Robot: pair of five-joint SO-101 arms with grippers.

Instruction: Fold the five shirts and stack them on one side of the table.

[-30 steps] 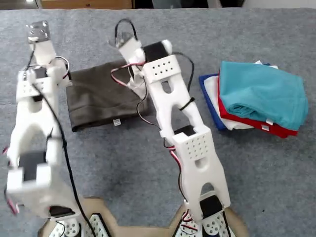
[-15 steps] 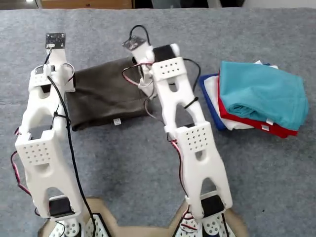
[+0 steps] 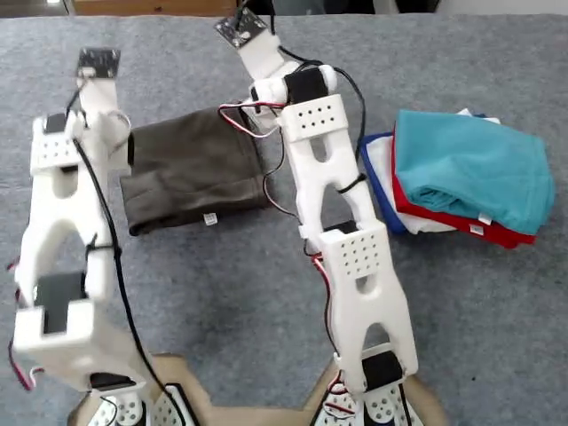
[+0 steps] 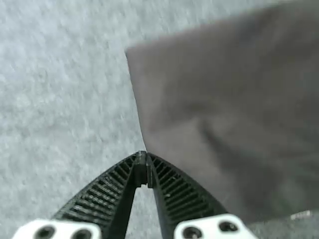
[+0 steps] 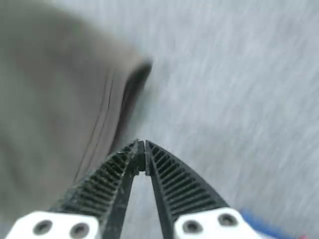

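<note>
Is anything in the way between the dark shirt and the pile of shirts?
Just the right arm. Seen from the high view, it stretches above the table between the dark shirt and the pile. No other thing lies between them.

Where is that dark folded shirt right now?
In the high view the dark shirt lies flat on the grey table between the left arm and the right arm, left of the stack of coloured shirts.

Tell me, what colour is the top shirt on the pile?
The top shirt is teal, seen best in the high view.
</note>
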